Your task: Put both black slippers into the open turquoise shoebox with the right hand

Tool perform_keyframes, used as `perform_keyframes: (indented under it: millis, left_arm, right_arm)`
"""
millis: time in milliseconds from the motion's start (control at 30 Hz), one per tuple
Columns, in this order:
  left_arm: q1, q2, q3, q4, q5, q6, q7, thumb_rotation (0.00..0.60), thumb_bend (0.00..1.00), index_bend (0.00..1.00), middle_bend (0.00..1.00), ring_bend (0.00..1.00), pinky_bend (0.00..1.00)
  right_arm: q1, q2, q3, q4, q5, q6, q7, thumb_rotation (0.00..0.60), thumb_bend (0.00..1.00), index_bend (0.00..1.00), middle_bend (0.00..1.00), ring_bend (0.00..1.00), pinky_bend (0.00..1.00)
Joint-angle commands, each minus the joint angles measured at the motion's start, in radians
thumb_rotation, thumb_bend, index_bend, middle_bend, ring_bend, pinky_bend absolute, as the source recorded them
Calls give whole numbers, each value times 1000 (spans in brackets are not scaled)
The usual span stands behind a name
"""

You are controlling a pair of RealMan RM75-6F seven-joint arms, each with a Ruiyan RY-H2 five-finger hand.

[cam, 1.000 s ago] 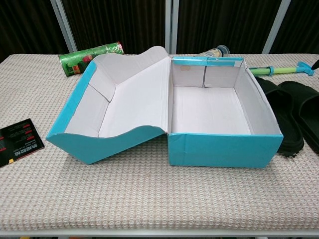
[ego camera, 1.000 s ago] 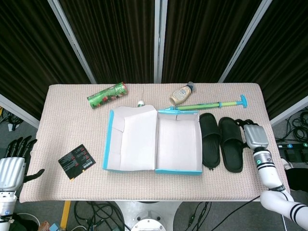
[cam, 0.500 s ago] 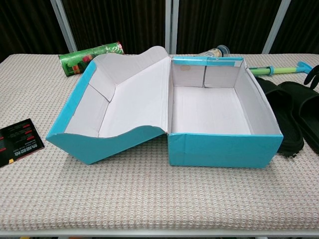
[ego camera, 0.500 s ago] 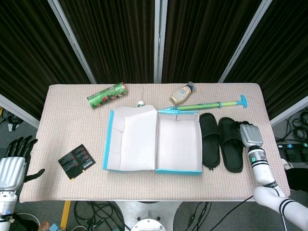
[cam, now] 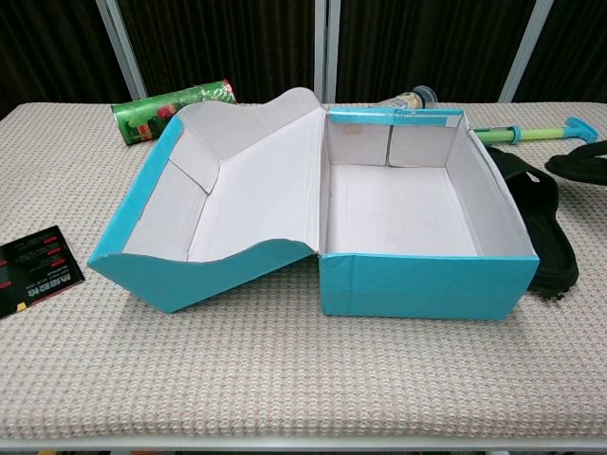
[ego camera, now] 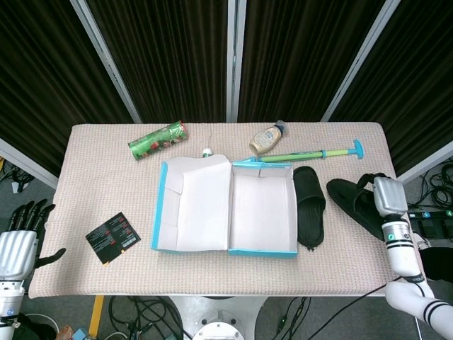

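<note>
The open turquoise shoebox [ego camera: 262, 253] stands mid-table with nothing inside; in the chest view its front wall [cam: 427, 284] faces me. One black slipper [ego camera: 309, 206] lies flat on the cloth just right of the box, also seen in the chest view [cam: 542, 230]. My right hand [ego camera: 386, 197] grips the second black slipper [ego camera: 352, 202], which is lifted and tilted near the table's right edge; its dark sole [cam: 580, 165] shows at the chest view's right border. My left hand [ego camera: 19, 232] hangs off the table's left side, fingers apart and holding nothing.
The box lid [ego camera: 192, 205] lies folded open to the left. Along the back sit a green can [ego camera: 157, 140], a sauce bottle [ego camera: 267, 138] and a green-and-blue rod [ego camera: 318, 153]. A black card [ego camera: 112, 237] lies front left.
My right hand has taken hold of the outer slipper, lifted it off the cloth and swung it rightward, away from its mate. The inner slipper and the box have not moved.
</note>
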Motion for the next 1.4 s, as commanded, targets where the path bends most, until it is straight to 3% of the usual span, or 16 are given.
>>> perform_keyframes:
  millis: [33, 267, 533, 933, 1400]
  left_arm:
    - [-2, 2, -1, -3, 3, 1, 1, 600, 56, 142, 64, 23, 89]
    - [-3, 7, 1, -8, 15, 7, -4, 600, 56, 143, 64, 23, 89]
    - [6, 10, 8, 7, 22, 18, -32, 600, 56, 143, 64, 23, 89]
    - [17, -1, 14, 53, 24, 26, -81, 600, 56, 142, 64, 23, 89]
    - [24, -14, 21, 96, 26, 25, -132, 600, 56, 142, 64, 23, 89]
  right_arm:
    - [-53, 95, 36, -125, -28, 83, 128, 600, 395, 652, 500, 344, 430]
    - [-51, 177, 95, -349, -37, 73, 339, 600, 380, 646, 502, 347, 430]
    - [39, 139, 180, -510, 58, 15, 350, 600, 370, 632, 487, 345, 430]
    - [185, -69, 206, -533, 277, 0, 119, 600, 365, 581, 455, 338, 424]
    - [261, -279, 249, -499, 437, 57, 13, 600, 365, 494, 399, 286, 424]
